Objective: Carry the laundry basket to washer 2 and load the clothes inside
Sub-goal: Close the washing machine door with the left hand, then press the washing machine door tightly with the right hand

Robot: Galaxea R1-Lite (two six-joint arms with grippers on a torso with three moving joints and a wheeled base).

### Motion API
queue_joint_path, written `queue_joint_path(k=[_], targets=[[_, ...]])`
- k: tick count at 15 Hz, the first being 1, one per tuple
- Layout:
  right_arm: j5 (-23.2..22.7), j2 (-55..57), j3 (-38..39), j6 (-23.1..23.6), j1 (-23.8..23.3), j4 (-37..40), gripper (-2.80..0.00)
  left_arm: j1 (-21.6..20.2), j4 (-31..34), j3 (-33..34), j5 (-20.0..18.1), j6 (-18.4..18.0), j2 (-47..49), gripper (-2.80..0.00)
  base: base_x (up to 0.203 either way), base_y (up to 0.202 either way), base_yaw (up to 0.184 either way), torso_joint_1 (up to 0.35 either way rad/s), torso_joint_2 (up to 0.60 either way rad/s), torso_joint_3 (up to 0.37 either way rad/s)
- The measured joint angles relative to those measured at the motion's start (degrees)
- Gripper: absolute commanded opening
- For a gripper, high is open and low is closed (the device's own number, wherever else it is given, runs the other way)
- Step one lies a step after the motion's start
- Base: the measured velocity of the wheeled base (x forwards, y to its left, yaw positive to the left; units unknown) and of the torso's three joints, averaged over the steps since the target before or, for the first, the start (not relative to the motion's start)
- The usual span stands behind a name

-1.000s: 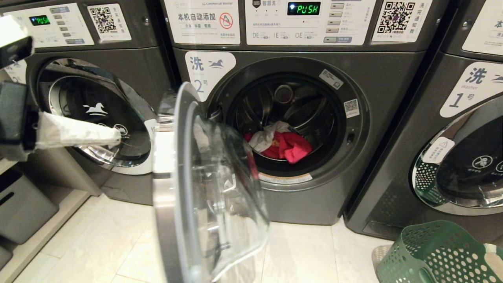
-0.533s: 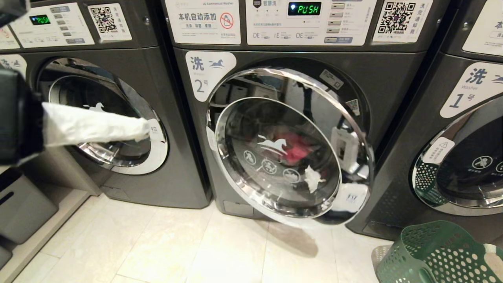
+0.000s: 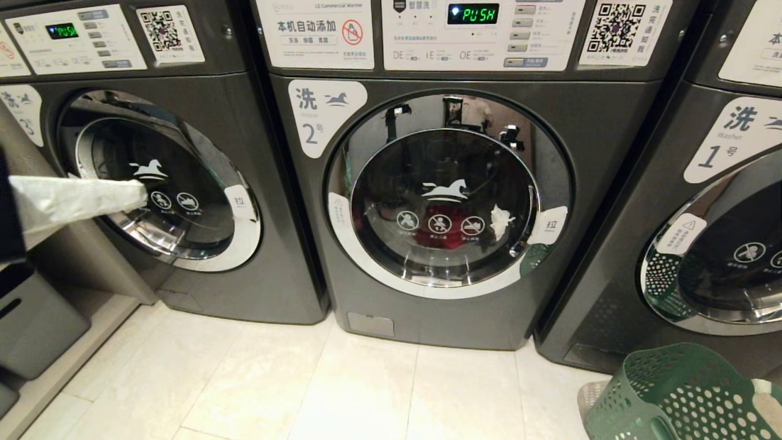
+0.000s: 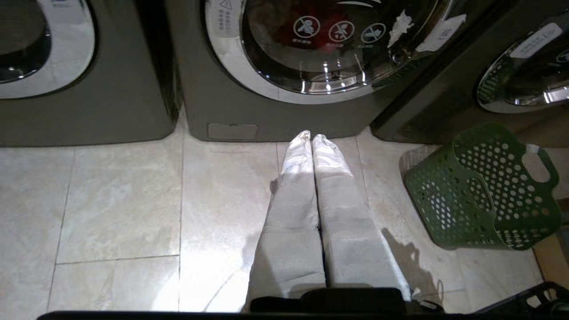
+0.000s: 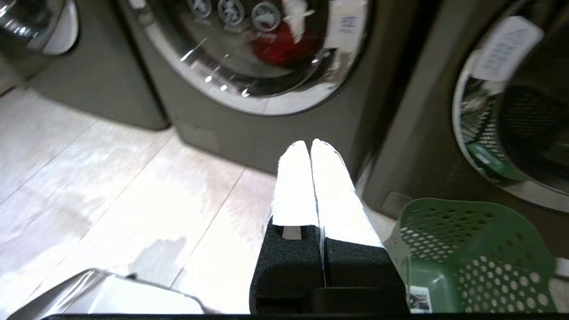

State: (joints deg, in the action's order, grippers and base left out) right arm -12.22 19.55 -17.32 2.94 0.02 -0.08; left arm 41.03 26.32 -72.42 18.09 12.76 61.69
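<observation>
Clothes (image 3: 449,235), pink-red, lie behind the dark grey washer 2 (image 3: 446,201)'s shut chrome-ringed door; loading looks finished. Both the left gripper (image 4: 311,138) and the right gripper (image 5: 310,144) are clenched, empty; next, retreat.

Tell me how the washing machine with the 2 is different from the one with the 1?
Washer 2 faces the head camera in full; washer 1 stands to the right, turned at an angle and partly cut off. Washer 2's door shows red clothes behind the glass; washer 1's glass looks dark, and its chrome ring mirrors the green laundry basket. Both are dark grey with chrome-ringed round doors, shut.

Dark green hole-dotted laundry basket (image 3: 678,397), dark grey washer 2 (image 3: 464,201)
</observation>
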Motion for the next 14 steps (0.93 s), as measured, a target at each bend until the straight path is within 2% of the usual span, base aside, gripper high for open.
queue_joint_path(k=[3, 6, 8, 11, 14], targets=[[-5.4, 24.2, -6.8, 1.8, 0.8, -5.9, -2.80, 0.0, 1.1, 1.5, 4.2, -0.7, -5.7, -2.80, 0.000, 0.000, 0.000, 0.000, 0.00, 0.000], [-8.6, 49.9, -11.2, 3.2, 3.6, -20.5, -2.80, -0.1, 5.7, 1.8, 12.1, -1.3, -12.2, -2.80, 0.000, 0.000, 0.000, 0.000, 0.00, 0.000], [-9.2, 65.3, -13.4, 4.0, 5.3, -32.4, -2.80, -0.6, 11.1, 1.8, 15.2, -2.5, -17.3, -2.80, 0.000, 0.000, 0.000, 0.000, 0.00, 0.000], [-6.0, 84.8, -17.5, 4.7, 7.0, -52.6, -2.80, -3.6, 23.7, 2.1, 16.2, -5.5, -27.7, -2.80, 0.000, 0.000, 0.000, 0.000, 0.00, 0.000], [1.2, 97.7, -24.5, 5.8, 7.8, -69.5, -2.80, -12.1, 34.1, 2.4, 14.3, -8.0, -37.0, -2.80, 0.000, 0.000, 0.000, 0.000, 0.00, 0.000]])
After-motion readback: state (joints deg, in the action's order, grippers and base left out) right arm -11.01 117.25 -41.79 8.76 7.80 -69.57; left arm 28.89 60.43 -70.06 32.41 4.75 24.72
